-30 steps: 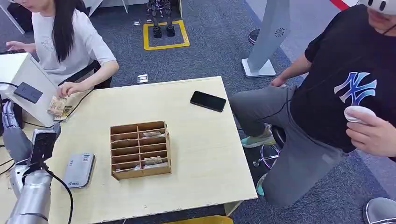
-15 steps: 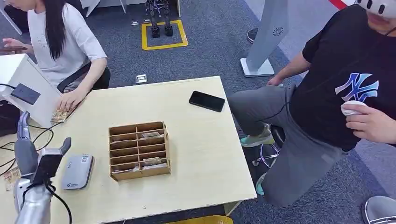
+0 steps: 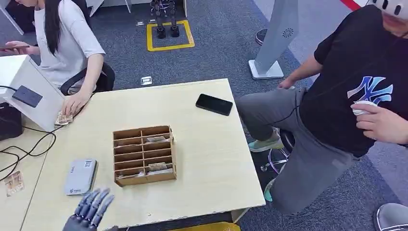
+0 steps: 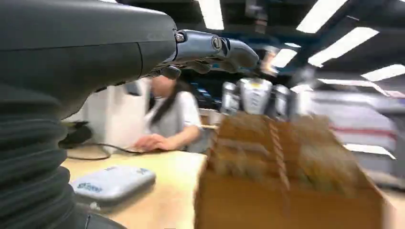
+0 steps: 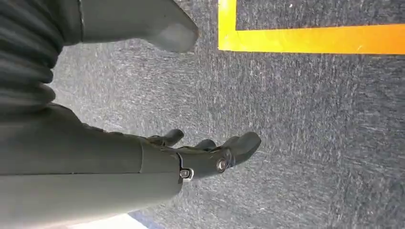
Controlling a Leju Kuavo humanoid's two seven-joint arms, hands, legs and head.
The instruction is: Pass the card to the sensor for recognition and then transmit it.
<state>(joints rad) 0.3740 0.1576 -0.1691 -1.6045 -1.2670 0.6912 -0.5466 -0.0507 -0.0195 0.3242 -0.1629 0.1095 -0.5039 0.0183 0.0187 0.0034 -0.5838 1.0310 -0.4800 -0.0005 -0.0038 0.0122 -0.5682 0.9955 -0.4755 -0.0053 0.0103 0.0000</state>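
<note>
Card (image 3: pixel 64 118) lies at the table's (image 3: pixel 202 159) far left edge under a person's hand (image 3: pixel 74 102); your left hand (image 3: pixel 90 210) hovers empty, fingers spread, near edge, beside the card reader (image 3: pixel 81 176); right hand (image 5: pixel 191 152) hangs loose, holding nothing.

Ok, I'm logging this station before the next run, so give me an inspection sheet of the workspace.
Surface: pale wooden table, bare at its right side.
Job's things: flat grey card sensor lying left of the brown wooden slotted box; cards sit in some slots; one patterned card lies at the left edge.
Clutter: black phone near the far right corner.
Hands: left hand open, fingers spread, at the near table edge; right hand hangs above grey carpet, holding nothing.
Cables: black cables loop across the left side.
Surroundings: a seated person's hand rests on cards; another seated person at right.
</note>
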